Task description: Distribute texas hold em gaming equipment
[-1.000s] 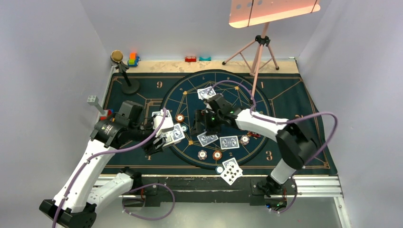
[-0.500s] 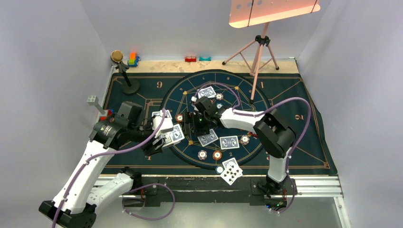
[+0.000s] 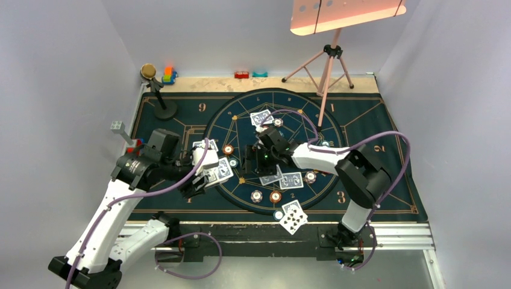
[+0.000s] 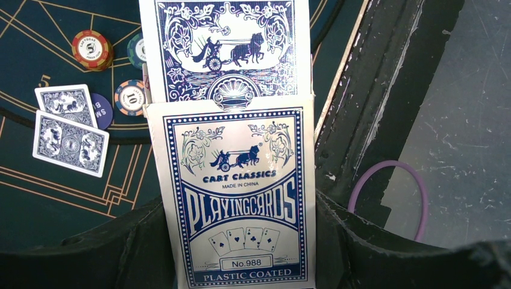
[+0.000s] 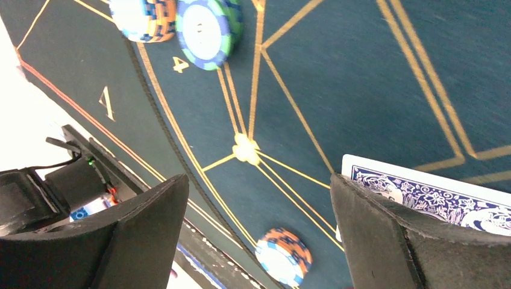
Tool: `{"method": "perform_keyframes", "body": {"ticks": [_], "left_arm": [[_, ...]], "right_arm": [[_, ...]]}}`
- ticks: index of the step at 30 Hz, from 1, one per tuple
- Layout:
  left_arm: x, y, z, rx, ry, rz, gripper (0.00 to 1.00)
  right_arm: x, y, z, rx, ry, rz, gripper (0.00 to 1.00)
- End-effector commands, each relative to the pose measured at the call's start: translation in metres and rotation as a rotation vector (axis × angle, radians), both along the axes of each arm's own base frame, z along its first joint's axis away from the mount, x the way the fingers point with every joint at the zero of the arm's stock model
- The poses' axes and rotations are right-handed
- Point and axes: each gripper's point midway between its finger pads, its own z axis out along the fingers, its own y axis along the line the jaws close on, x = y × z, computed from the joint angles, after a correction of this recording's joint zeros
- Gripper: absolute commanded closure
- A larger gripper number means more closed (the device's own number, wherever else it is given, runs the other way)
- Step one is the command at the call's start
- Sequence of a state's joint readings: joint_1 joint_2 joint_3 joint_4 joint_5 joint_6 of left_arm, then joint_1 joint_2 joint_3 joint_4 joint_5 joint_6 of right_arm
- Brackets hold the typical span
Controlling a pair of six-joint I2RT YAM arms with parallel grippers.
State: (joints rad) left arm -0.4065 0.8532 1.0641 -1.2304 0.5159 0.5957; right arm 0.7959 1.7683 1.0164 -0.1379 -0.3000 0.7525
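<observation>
My left gripper (image 3: pixel 206 173) is shut on a white-and-blue playing-card box (image 4: pixel 241 198), and a blue-backed card (image 4: pixel 226 48) sticks out of its top. Two face-down cards (image 4: pixel 69 129) lie left of it, by orange (image 4: pixel 91 49) and blue chips (image 4: pixel 102 111). My right gripper (image 3: pixel 253 158) is open and empty, low over the dark blue mat (image 3: pixel 361 120). An orange-and-white chip (image 5: pixel 283 256) lies between its fingers, and a face-down card (image 5: pixel 434 192) lies behind the right finger (image 5: pixel 385 235). More cards (image 3: pixel 291 179) and chips (image 3: pixel 275 196) lie on the circle. The red token is hidden.
A microphone stand (image 3: pixel 158 90) stands at the mat's far left and a tripod (image 3: pixel 325 66) at the far right. Toy blocks (image 3: pixel 169 75) sit along the back edge. A card pair (image 3: pixel 262 117) lies far, and a face-up card lies at the near edge.
The right arm swung its elbow left, then partly back. Its gripper shifted slightly towards the near side over the circle, and the card by it now lies less tilted. The left arm has not moved.
</observation>
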Motion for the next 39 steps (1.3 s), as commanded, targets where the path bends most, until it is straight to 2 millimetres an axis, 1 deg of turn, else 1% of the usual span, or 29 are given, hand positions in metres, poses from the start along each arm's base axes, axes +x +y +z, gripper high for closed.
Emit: {"method": "perform_keyframes", "body": {"ticks": [1, 6, 11, 13, 16, 19, 21, 23, 27, 29, 31, 33, 34, 36, 39], "left_arm": [[0.003, -0.002, 0.018, -0.027, -0.064, -0.015, 1.0], [0.003, -0.001, 0.017, -0.022, -0.064, -0.016, 1.0], [0.002, -0.001, 0.016, -0.019, -0.065, -0.018, 1.0], [0.003, -0.001, 0.015, -0.02, -0.064, -0.019, 1.0], [0.003, -0.001, 0.015, -0.02, -0.063, -0.019, 1.0], [0.003, -0.001, 0.014, -0.021, -0.061, -0.018, 1.0], [0.003, -0.002, 0.014, -0.022, -0.06, -0.019, 1.0], [0.002, -0.002, 0.011, -0.019, -0.049, -0.019, 1.0], [0.001, -0.004, 0.007, -0.024, -0.03, -0.027, 1.0], [0.002, -0.005, 0.005, -0.027, -0.025, -0.027, 1.0], [0.003, -0.007, 0.004, -0.034, -0.022, -0.029, 1.0], [0.004, -0.008, 0.004, -0.038, -0.02, -0.03, 1.0], [0.005, -0.009, 0.004, -0.039, -0.021, -0.03, 1.0], [0.008, -0.01, 0.004, -0.042, -0.024, -0.028, 1.0], [0.013, -0.013, 0.003, -0.049, -0.024, -0.027, 1.0]], "right_arm": [[0.001, -0.046, -0.014, -0.102, 0.008, -0.106, 0.08], [0.002, -0.079, -0.013, -0.138, 0.011, -0.171, 0.08], [-0.002, -0.106, -0.013, -0.168, 0.018, -0.216, 0.07], [-0.002, -0.111, -0.011, -0.17, 0.009, -0.226, 0.08], [0.0, -0.111, 0.0, -0.156, -0.015, -0.225, 0.07], [0.01, -0.102, 0.028, -0.101, -0.069, -0.219, 0.07], [0.017, -0.09, 0.056, -0.038, -0.109, -0.207, 0.07], [0.022, -0.079, 0.089, 0.034, -0.146, -0.176, 0.06], [0.022, -0.056, 0.155, 0.205, -0.214, -0.102, 0.02], [0.019, -0.045, 0.183, 0.295, -0.236, -0.065, 0.02], [0.012, -0.033, 0.206, 0.396, -0.251, -0.018, 0.02], [0.002, -0.019, 0.224, 0.471, -0.267, 0.03, 0.02], [-0.002, -0.012, 0.228, 0.49, -0.263, 0.055, 0.02], [-0.015, 0.006, 0.233, 0.51, -0.256, 0.12, 0.02], [-0.03, 0.029, 0.231, 0.525, -0.232, 0.197, 0.02]]}}
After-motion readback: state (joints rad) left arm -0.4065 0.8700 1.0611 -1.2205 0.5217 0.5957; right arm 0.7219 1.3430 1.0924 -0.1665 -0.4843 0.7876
